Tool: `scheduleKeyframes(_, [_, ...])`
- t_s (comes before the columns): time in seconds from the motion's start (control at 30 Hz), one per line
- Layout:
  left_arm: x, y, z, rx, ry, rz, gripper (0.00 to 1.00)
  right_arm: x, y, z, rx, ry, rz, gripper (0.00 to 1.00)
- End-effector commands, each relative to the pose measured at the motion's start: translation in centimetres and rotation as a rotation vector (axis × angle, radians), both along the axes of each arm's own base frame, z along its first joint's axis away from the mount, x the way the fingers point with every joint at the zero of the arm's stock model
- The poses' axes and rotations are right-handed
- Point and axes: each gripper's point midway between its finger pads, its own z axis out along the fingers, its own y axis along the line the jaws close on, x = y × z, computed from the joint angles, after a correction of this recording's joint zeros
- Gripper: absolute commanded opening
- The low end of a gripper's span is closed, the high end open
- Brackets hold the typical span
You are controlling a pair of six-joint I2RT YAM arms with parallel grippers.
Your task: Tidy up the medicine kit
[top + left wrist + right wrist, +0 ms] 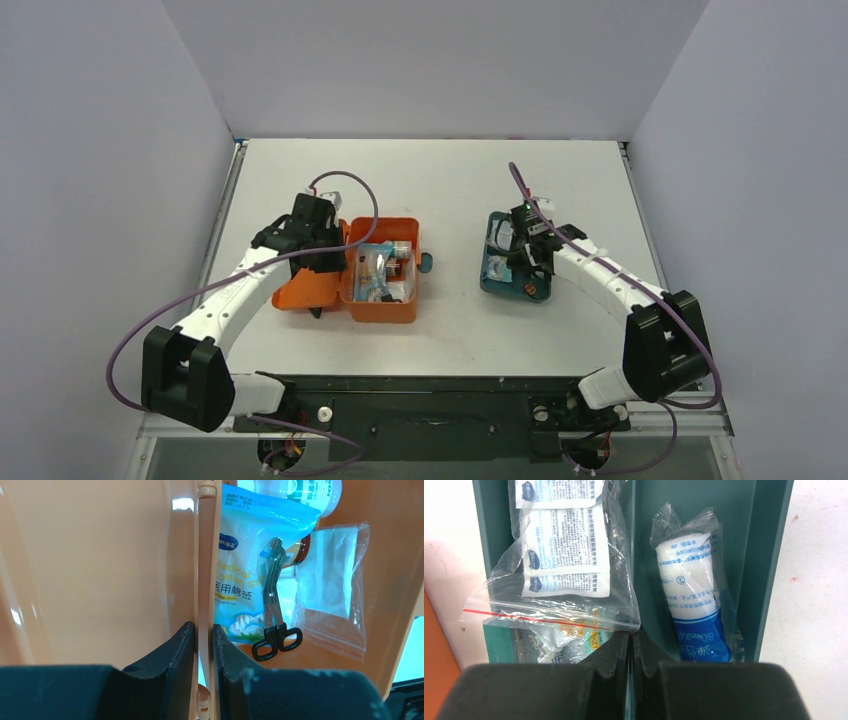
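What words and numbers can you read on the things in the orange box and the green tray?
"Medical Cotton S…", partly cut off, and "用棉签": on the blue packet in the medicine kit.
"80mmX4…", upside down: on the bandage roll in the teal tray.
Too small or blurred to read: the print on the white sachets, the bottle label, the packet's date stamps.
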Motion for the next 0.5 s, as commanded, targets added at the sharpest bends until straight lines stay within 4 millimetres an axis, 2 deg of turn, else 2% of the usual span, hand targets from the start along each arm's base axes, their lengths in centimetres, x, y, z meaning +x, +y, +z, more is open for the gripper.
scheduleKeyframes(0.0, [-1.6,-2.3,0.1,-0.120,0.043,0.028,0.00,1.0,0.8,5.5,0.025,-0.109,0.052,0.00])
scheduleKeyframes(0.23, [-2.0,-4.8,0.6,-0.175,0.027,0.033,0.00,0.2,2.0,9.1,0.031,-0.149,0.111,0.00])
scheduleKeyframes(0.47, [-2.3,-7.8,1.1,-0.214,0.021,-0.003,0.00,-0.6,4.2,12.8,0.028,-0.200,0.179,0.00])
